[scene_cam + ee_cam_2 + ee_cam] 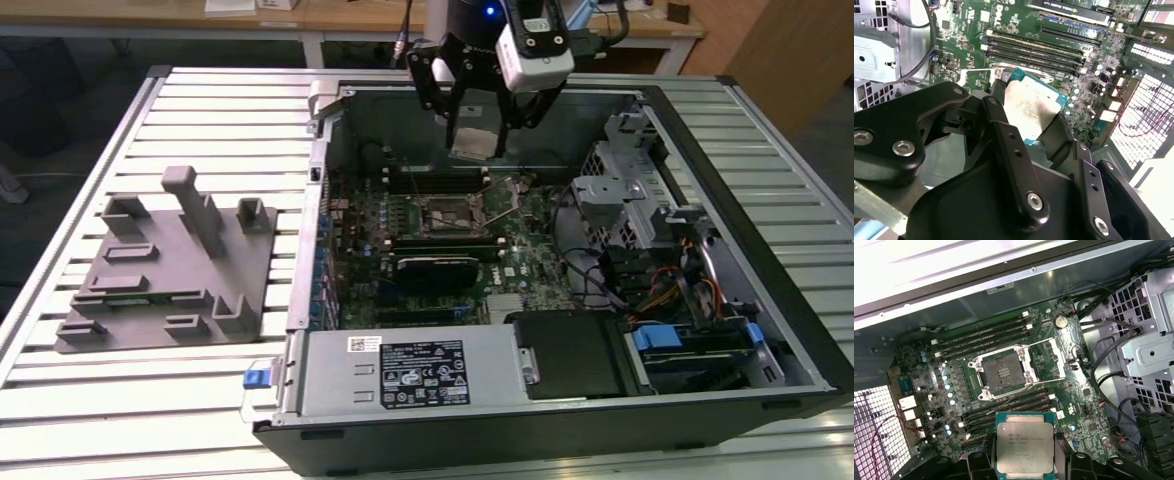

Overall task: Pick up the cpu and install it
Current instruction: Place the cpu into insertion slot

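Observation:
My gripper [477,135] hangs inside the open computer case [400,110], shut on the cpu [475,143], a flat square chip with a silvery top. Both wrist views show the cpu [1025,446] [1029,106] clamped edgewise between the black fingers [1000,125]. Beyond it, on the green motherboard [1081,405], lies the black socket [1002,372] with its metal frame [1056,357] swung open and its contact field bare. The chip is held in the air above the board, apart from the socket and roughly above it.
A grey plastic tray with upright posts [160,265] sits on the slatted table at the exterior view's left. Inside the case are a drive cage and cables [641,210], a graphics card [434,270] and the power supply [400,375]. Case walls surround the board.

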Controlling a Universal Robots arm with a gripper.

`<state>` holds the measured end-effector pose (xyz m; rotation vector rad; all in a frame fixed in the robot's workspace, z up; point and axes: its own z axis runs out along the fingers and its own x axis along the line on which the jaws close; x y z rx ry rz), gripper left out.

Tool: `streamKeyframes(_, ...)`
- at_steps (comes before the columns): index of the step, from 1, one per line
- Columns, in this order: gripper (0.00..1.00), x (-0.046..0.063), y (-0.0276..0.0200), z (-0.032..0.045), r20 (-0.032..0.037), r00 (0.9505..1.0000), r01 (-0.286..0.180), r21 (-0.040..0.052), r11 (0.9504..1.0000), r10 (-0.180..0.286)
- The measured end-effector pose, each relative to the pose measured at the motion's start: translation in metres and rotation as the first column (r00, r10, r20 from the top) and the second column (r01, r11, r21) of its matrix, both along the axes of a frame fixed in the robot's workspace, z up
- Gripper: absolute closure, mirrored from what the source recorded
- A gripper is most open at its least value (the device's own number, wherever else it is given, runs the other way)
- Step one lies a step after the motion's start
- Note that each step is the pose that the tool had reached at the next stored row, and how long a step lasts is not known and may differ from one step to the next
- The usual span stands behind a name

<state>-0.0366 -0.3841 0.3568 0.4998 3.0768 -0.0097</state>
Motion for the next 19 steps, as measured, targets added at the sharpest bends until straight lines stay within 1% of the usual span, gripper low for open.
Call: streamKeyframes(19, 0.46, 0.0, 0.0, 0.0, 0.0, 0.999, 0.045, 0.0, 0.999, -0.045)
